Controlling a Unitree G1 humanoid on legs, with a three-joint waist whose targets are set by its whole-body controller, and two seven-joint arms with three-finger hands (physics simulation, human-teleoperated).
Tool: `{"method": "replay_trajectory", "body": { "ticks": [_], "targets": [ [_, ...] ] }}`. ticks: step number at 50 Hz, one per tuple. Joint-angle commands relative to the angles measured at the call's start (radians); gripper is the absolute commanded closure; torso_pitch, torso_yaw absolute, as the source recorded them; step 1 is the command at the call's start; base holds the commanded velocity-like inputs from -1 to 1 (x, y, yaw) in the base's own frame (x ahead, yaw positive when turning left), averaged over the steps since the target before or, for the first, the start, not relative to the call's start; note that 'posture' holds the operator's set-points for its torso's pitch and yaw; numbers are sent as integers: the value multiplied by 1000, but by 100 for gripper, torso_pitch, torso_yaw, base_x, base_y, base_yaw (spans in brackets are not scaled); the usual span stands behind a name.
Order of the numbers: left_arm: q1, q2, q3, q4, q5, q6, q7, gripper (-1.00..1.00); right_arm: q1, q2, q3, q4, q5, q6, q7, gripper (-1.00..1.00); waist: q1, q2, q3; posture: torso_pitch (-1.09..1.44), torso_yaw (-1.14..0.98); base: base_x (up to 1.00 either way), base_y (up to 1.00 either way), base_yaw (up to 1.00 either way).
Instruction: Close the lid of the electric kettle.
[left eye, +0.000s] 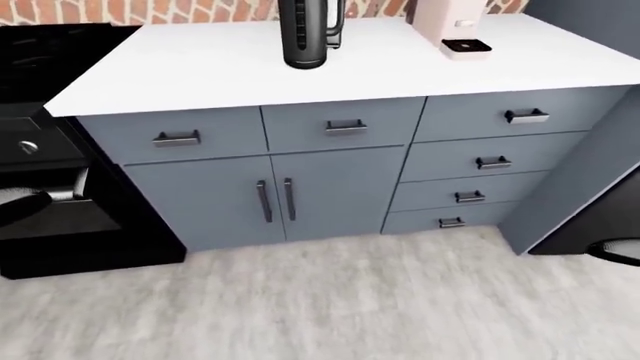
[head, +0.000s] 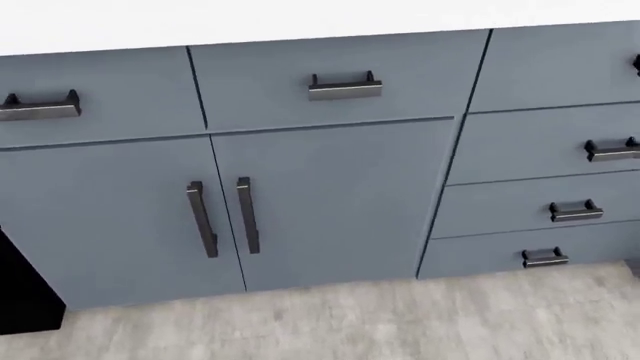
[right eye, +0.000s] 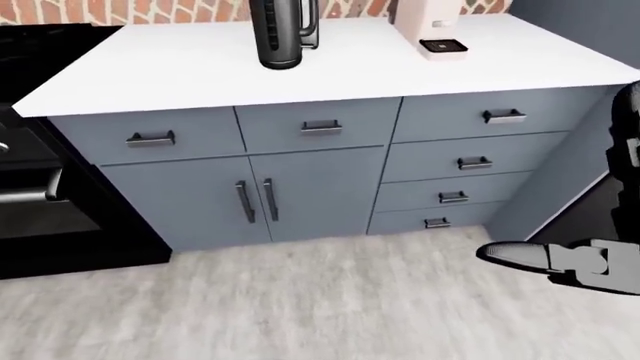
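The black electric kettle (left eye: 308, 34) stands on the white counter (left eye: 200, 67) near the top of the left-eye view. Its top is cut off by the picture's edge, so the lid does not show. It also shows in the right-eye view (right eye: 282, 34). My right hand (right eye: 505, 256) hangs low at the right edge of the right-eye view, fingers stretched out and empty, far below and to the right of the kettle. A dark blurred shape at the left edge of the left-eye view (left eye: 22, 206) may be my left hand.
A white coffee machine (left eye: 452, 30) stands on the counter to the right of the kettle. Grey cabinet doors (head: 330, 202) and drawers (left eye: 495, 161) sit under the counter. A black stove (left eye: 40, 150) stands at the left. A dark grey panel (left eye: 590, 172) is at the right. The floor is pale wood (left eye: 330, 300).
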Motion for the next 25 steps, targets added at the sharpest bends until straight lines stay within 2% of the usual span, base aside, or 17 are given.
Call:
{"method": "replay_trajectory", "body": {
  "ticks": [1, 3, 5, 6, 7, 9, 11, 14, 16, 17, 18, 19, 20, 23, 25],
  "targets": [
    [-11, 16, 8, -19, 5, -31, -12, -100, -6, -19, -11, -2, -10, -30, -12, -100, -1, 4, -6, 0, 0, 0, 18, 0],
    [-12, 15, 9, -19, 5, -30, -14, -100, -3, -10, -1, -2, -28, -36, -3, -100, -1, -18, -5, 0, 0, 0, 19, 0],
    [-13, 15, 10, -19, 5, -28, -13, -100, -7, -12, 3, -2, -25, -35, -7, -100, 0, -57, -9, 0, 0, 0, 19, 0],
    [-10, 11, 4, -20, 14, -32, -17, -100, -6, -7, 11, -2, -36, -37, -3, -100, 0, -55, -8, 0, 0, 0, 19, 0],
    [-13, 11, 5, -21, 10, -28, -14, -100, -7, -3, 15, -2, -43, -39, 1, -100, -9, -36, -5, 0, 0, 0, 19, 0],
    [-15, 10, -2, -23, 14, -29, -14, -100, -6, -2, 15, -2, -45, -38, 3, -100, -7, -51, -8, 0, 0, 0, 19, 0],
    [-14, 5, -7, -20, 25, -34, -20, -100, -9, -12, 9, -2, -30, -33, -8, -100, -8, -45, -16, 0, 0, 0, 19, 0],
    [-17, 3, -11, -20, 33, -32, -23, -100, -11, 2, 12, -2, -49, -33, 6, -100, -8, -13, -5, 0, 0, 0, 18, 0],
    [-24, 10, -5, -22, 18, -24, -14, -100, -13, -5, 8, -2, -39, -29, -1, -100, -11, 20, -4, 0, 0, 0, 19, 0],
    [-18, 3, -11, -20, 32, -32, -22, -100, -15, -13, 4, -2, -26, -26, -11, -100, -12, 49, -13, 0, 0, 0, 20, 0],
    [-19, 3, -9, -19, 31, -31, -22, -100, -12, -7, 11, -2, -39, -33, -4, -100, -8, 90, -26, 0, 0, 0, 18, 0],
    [-21, 4, -10, -20, 29, -29, -21, -100, -16, -18, 22, -2, -36, -32, -15, -100, -1, 48, -14, 0, 0, 0, 20, 0],
    [-21, 4, -9, -23, 28, -27, -20, -100, -16, -11, 34, -2, -49, -37, -10, -100, -1, 58, -9, 0, 0, 0, 20, 0],
    [-20, 10, 3, -23, 15, -22, -14, -100, -11, -9, 17, -2, -41, -35, -5, -100, 3, 35, -18, 0, 0, 0, 18, 0],
    [-18, 9, -1, -25, 16, -23, -13, -100, -12, -17, -5, -2, -17, -25, -12, -100, 2, 17, -13, 0, 0, 0, 19, 0]
  ]
}}
